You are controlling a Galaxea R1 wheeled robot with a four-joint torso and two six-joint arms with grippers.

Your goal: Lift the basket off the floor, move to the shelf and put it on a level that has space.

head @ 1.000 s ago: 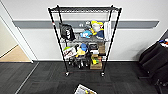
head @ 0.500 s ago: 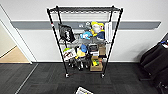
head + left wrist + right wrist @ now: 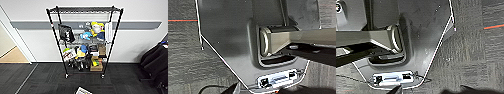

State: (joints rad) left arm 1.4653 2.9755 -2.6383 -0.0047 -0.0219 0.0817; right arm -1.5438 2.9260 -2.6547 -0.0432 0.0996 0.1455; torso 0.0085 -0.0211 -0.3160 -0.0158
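Dark grey carpet-tile floor [image 3: 50,80] ahead; cream-white woven basket [image 3: 83,91] at head view's bottom edge, before tall black wire shelf [image 3: 84,40]. We judge it light, stiff — grip loop handles. Jaw state: both open.

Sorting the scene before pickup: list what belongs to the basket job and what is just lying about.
Job:
basket, on the floor
shelf
top level, bare

Lying about:
black bag
yellow and blue items
cardboard box

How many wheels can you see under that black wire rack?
2. One castor sits under the front left post of the shelf, another under the front right post. Any back wheels may be hidden behind the clutter on the lowest tier.
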